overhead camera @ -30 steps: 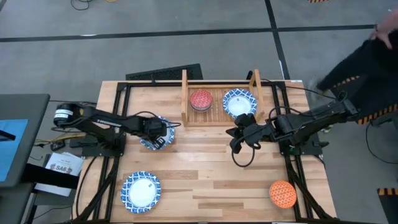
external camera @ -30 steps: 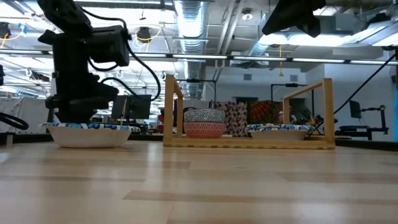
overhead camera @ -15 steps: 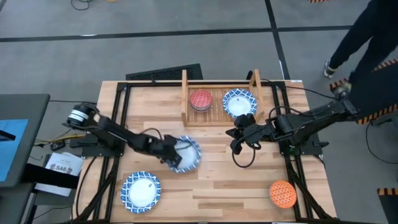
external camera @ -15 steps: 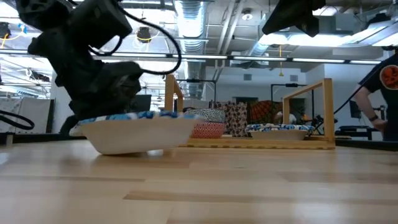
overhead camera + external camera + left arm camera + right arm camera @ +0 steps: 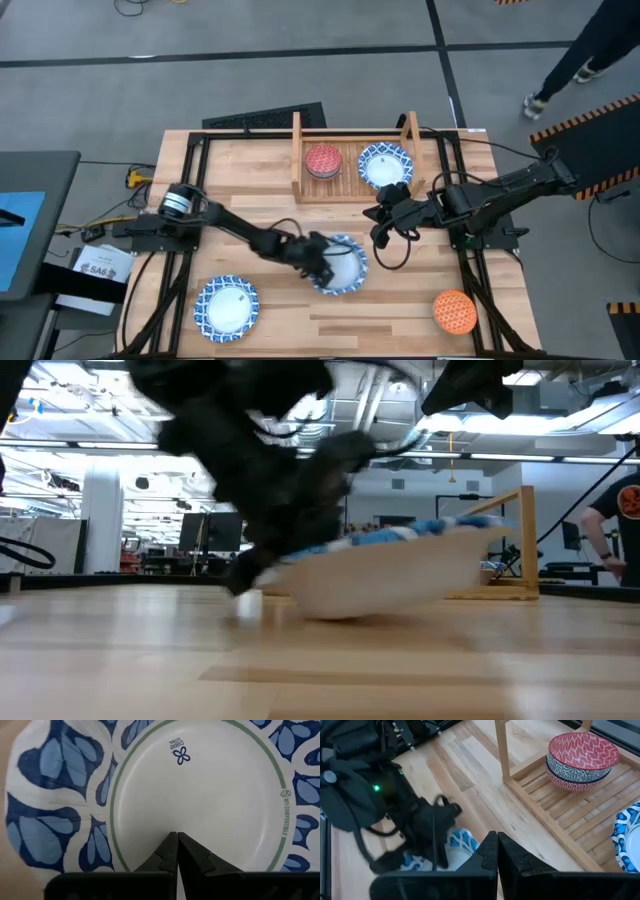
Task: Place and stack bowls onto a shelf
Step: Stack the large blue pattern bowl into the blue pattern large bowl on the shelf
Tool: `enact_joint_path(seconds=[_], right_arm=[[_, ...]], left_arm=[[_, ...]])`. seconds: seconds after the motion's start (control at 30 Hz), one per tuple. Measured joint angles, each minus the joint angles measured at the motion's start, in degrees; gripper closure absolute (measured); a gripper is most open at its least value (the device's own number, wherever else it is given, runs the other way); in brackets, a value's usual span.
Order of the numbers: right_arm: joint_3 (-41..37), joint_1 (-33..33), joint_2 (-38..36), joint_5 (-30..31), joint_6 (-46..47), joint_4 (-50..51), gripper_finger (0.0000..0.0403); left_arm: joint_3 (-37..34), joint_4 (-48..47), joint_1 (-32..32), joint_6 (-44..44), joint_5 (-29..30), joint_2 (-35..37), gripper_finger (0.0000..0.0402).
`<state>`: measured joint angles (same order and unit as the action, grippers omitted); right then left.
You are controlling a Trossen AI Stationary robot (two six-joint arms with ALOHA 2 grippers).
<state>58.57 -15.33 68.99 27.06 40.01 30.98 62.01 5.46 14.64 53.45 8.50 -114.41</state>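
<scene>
The left jaws point(image 5: 322, 268) are clamped on the rim of a white bowl with a blue patterned rim point(image 5: 342, 264), tilted at centre frame on the wooden surface point(image 5: 400, 300). The right jaws point(image 5: 380, 222) hover closed and empty right of centre, below the wooden shelf point(image 5: 297, 150) at upper centre, which holds a red bowl point(image 5: 323, 160) and another blue-rimmed bowl point(image 5: 384, 165).

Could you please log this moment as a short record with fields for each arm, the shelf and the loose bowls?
left end effector: shut on the rim of a white blue-rimmed bowl, at table centre
carried bowl: tilted in the low view
right end effector: shut, holding nothing, hanging in front of the shelf
shelf: dark-patterned bowl with a red inside stacked on a red-patterned one, beside a white blue-rimmed bowl
loose bowls: white blue-rimmed bowl front left; orange bowl front right
</scene>
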Motion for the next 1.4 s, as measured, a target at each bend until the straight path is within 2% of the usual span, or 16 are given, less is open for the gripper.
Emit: enact_joint_path(seconds=[0.07,0.2,0.37,0.5,0.67,0.77,0.9,1.03,1.17,1.27,1.4], right_arm=[[0.00,0.00,0.00,-0.01,-0.02,-0.02,0.0381],[0.00,0.04,-0.80,-0.04,-1.56,0.09,0.0378],[0.05,0.11,-3.40,-0.09,-2.30,0.73,0.0364],[0.07,0.06,-6.09,-0.22,1.61,5.73,0.0359],[-0.54,-1.94,-8.88,-1.49,11.75,18.05,0.0350],[-3.49,-5.00,-11.28,-2.66,19.73,22.38,0.0330],[-9.49,-10.06,-14.99,-2.25,31.96,20.75,0.0286],[-18.33,-13.58,-16.69,-2.75,46.11,10.10,0.0228],[-27.41,-14.82,-13.78,-4.66,52.11,-8.61,0.0183],[-31.10,-14.40,-9.19,-4.65,58.49,-16.93,0.0172],[-31.88,-13.71,-2.52,-4.74,60.92,-23.14,0.0175]], left_arm=[[3.72,-1.12,-1.22,-3.25,-2.69,-0.83,0.0401],[8.14,-5.08,-2.81,-7.54,-3.80,-0.02,0.0401],[8.76,-10.33,-3.17,-12.27,-2.41,6.23,0.0401],[8.52,-16.90,-2.77,-17.55,0.48,13.45,0.0401],[1.84,-16.58,-2.13,-20.64,4.87,25.51,0.0401],[-5.44,-10.33,-1.85,-21.53,7.83,35.14,0.0401],[-16.14,-0.52,-1.84,-21.81,10.63,47.55,0.0401],[-23.99,3.78,-1.88,-21.23,14.34,58.68,0.0401],[-28.68,4.90,-1.87,-19.77,16.86,66.51,0.0401],[-29.89,4.63,-1.86,-19.78,17.72,70.11,0.0401],[-30.44,4.50,-1.87,-21.49,17.85,71.93,0.0401]])
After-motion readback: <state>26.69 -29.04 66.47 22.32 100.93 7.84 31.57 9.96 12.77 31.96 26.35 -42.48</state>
